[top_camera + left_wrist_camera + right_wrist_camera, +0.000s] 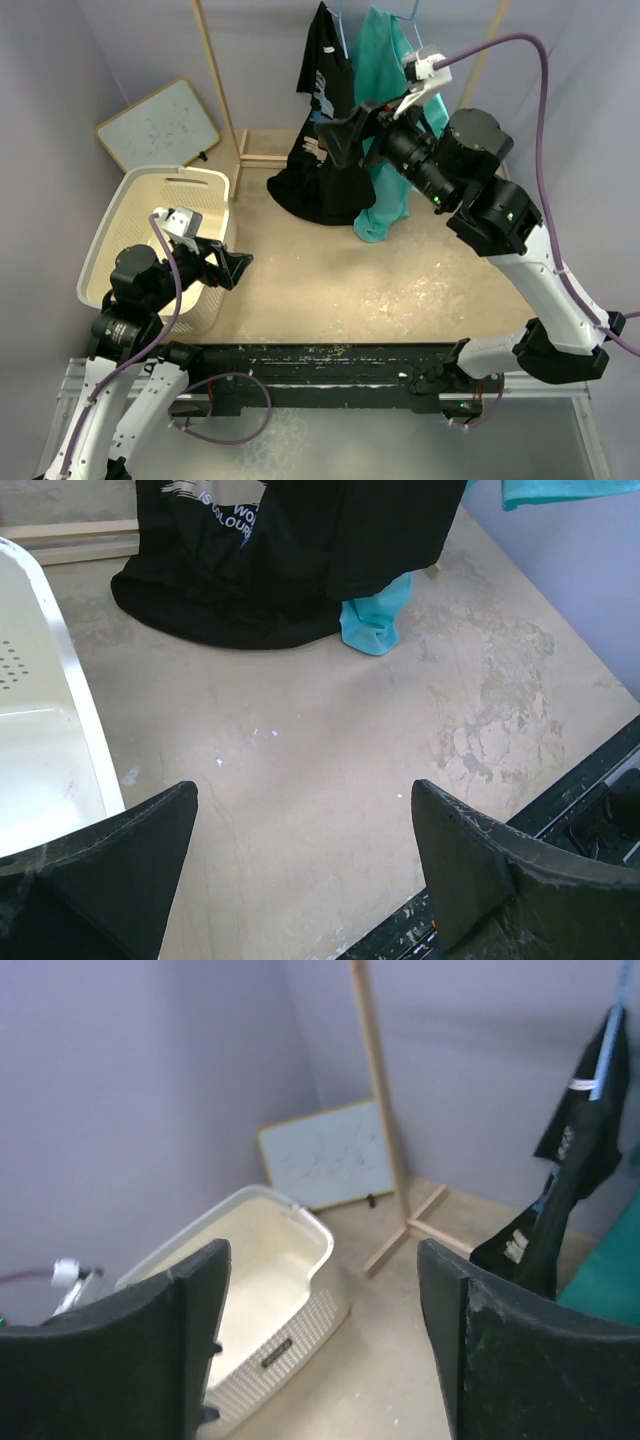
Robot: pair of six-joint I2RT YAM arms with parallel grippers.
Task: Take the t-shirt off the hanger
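Hanging from hanger point(610, 1040), hem pooled on worktop point(420, 290), black tee point(322, 130) is near R tool point(322, 1260); R and L tool point(303, 795) jaws apart, empty. Risk: sideways pull snags collar, drags teal tee point(390, 190) down.

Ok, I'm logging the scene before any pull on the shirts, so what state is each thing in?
Black shirt: on its hanger, hem bunched on the table.
Teal shirt: hanging, hem on the table.
Basket: upright, nothing seen inside.
Whiteboard: propped up, tilted.
Left gripper: open, empty.
Right gripper: open, empty, raised by the shirts.
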